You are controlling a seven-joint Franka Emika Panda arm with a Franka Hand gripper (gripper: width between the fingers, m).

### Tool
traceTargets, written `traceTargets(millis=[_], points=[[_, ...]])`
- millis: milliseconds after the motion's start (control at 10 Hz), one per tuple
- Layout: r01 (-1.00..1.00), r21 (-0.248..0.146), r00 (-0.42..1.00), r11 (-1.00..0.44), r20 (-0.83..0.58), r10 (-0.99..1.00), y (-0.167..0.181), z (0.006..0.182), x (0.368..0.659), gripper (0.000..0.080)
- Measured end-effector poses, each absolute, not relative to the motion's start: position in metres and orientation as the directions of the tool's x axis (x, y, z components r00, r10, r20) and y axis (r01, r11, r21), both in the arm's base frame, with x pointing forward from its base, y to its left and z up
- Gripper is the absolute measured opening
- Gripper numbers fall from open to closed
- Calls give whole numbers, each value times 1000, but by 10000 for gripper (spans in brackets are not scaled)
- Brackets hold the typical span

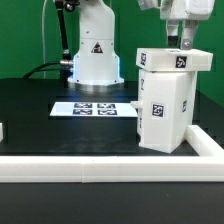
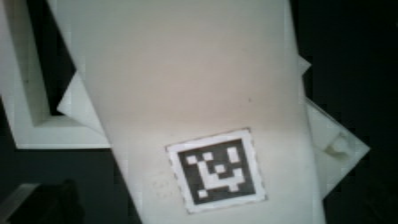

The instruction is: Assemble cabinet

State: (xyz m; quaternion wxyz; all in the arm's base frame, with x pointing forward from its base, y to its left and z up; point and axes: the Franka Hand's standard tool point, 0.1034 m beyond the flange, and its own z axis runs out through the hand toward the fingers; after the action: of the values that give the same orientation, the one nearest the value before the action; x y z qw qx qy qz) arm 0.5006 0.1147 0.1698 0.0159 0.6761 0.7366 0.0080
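The counter (image 1: 30,105) is black and broad, fenced along its near edge and the exterior view's right by a low white border rail (image 1: 100,168); the robot's white base (image 1: 93,55) stands at the back, and the marker board (image 1: 92,108) lies flat in front of it. The cabinet (image 1: 167,110) stands upright at the exterior view's right, near the rail's corner — a tall glossy white box with a tagged side, and a tagged top panel (image 1: 172,61) sitting on it, a little skewed, overhanging the body. It looks like hard, stiff plastic, light enough for one arm but slick; I would judge the shine makes a pinch liable to slip, so a hold across a thin panel edge seems safer than on a broad face, and the skewed panel could shift if nudged. The tool (image 1: 184,41) hangs right at the top panel's far edge; its fingers are open, not closed on that edge. The wrist view gives only a close, blurred white panel (image 2: 178,90) with one tag (image 2: 219,166) and a dark fingertip at the lower left; the cabinet's far side and interior are hidden, and the arm is cut off above.
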Motion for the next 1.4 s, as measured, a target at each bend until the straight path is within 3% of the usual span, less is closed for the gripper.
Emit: traceTargets(millis=[300,400,500,600,1100,1400], points=[[991,27,-127,128,-18,992,111,162,499,797],[992,20,-127,127,-20,992,110,159,498,673],[992,19,-126,127,-20,992,109,158,498,673],[992,18,-126,126,-20,992,109,158,498,548],[998,19,-65,65,-19,998,108,158,498,553],[988,23,154,-154,-15,988,108,158,498,554]])
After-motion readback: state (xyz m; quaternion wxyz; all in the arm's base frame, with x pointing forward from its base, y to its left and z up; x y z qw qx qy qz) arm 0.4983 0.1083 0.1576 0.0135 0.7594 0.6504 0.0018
